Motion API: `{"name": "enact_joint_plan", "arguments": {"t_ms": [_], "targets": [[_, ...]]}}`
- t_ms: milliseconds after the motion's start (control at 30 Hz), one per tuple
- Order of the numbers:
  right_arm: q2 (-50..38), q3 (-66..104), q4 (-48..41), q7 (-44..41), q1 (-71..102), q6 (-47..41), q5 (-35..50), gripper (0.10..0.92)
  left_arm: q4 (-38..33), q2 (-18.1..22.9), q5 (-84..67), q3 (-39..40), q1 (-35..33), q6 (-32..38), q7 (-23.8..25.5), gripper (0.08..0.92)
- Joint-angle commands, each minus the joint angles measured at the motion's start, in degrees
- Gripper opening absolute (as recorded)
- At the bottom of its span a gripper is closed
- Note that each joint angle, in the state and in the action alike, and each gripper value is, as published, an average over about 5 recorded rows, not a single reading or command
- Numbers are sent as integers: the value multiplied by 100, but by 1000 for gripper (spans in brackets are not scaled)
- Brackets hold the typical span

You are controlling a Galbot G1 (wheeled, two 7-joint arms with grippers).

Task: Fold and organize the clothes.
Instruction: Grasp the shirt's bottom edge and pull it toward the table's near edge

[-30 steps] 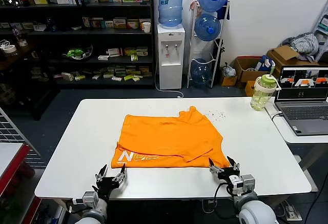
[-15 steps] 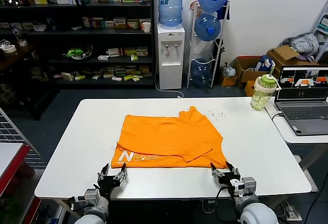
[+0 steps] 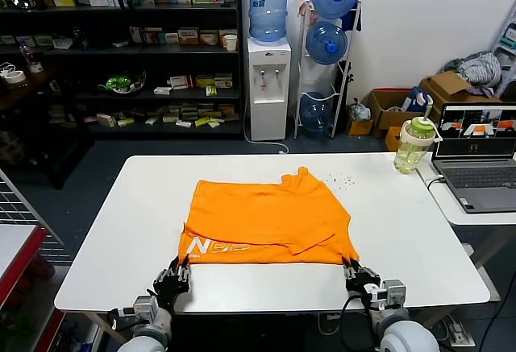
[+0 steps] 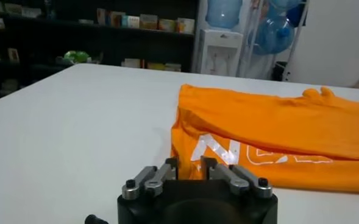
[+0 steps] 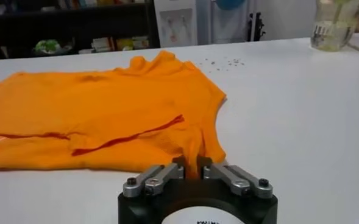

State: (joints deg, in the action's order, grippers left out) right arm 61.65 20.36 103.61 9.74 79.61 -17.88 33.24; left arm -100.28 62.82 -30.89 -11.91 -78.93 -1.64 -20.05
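Both pincers bite the near hem of the bright orange cotton T-shirt (image 3: 266, 221) lying mid white table (image 3: 419, 231): left gripper (image 3: 180, 269) clamped at the lettered corner, right gripper (image 3: 350, 268) closed on the other. Pull evenly, keeping that hem taut.

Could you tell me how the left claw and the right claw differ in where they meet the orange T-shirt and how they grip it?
The left claw sits at the T-shirt's near corner beside the white lettering; the right claw is at the opposite near corner, on plain cloth below a folded flap. In the right wrist view the right claw is shut on orange cloth; the left claw has a slightly wider gap at the hem. Both lie low on the white table at its near edge.
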Motion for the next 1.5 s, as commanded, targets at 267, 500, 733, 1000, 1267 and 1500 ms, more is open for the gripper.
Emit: {"name": "enact_joint_plan", "arguments": {"t_ms": [267, 500, 733, 1000, 1267, 1500], "targets": [[-383, 410, 1009, 277, 802, -72, 329, 124, -773, -328, -184, -233, -484, -55, -225, 90], [-538, 683, 1431, 370, 1530, -139, 393, 124, -1412, -645, -464, -523, -1227, -128, -346, 89], [-541, 822, 1631, 427, 2195, -132, 341, 124, -1889, -755, -698, -782, -1981, -168, -424, 89], [-528, 1042, 1817, 544, 2462, -242, 260, 162, -2018, -665, -924, -891, -2315, -322, -477, 96], [-715, 1032, 1924, 431, 1454, -46, 355, 398, -2110, -797, -1041, -1083, -2009, -370, -497, 294], [-817, 114, 870, 569, -1193, -183, 810, 597, -1905, -1136, -1417, -1223, -1112, -422, -252, 510]]}}
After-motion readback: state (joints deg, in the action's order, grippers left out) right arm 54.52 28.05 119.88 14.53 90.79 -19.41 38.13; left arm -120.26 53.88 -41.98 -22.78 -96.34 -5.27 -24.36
